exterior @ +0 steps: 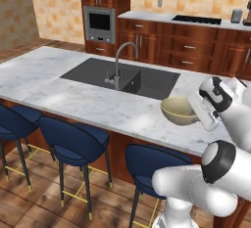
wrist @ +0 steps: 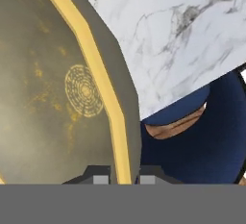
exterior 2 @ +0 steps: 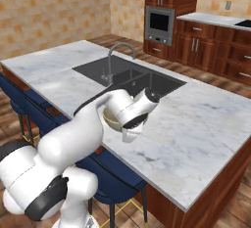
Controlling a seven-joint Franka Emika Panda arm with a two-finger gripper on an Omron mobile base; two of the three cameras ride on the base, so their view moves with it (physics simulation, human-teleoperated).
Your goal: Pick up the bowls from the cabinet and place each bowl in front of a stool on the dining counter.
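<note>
The beige-olive bowl [exterior: 178, 110] is held in the air above the near edge of the dining counter [exterior: 73, 100] – above a blue stool [exterior: 152, 166] – with its rim pinched between the fingers of the gripper [wrist: 124, 179], one finger inside the rim and one outside. The yellow-edged rim runs between the two tips. The sink [exterior: 122, 78] and its tap [exterior: 120, 65] lie behind the bowl, toward the counter's middle.

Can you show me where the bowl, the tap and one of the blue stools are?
Bowl [exterior: 177, 110]: left base view, on its cream inside.
Tap [exterior: 119, 58]: left base view, on its curved neck.
Stool [exterior: 73, 141]: left base view, on its padded seat.
</note>
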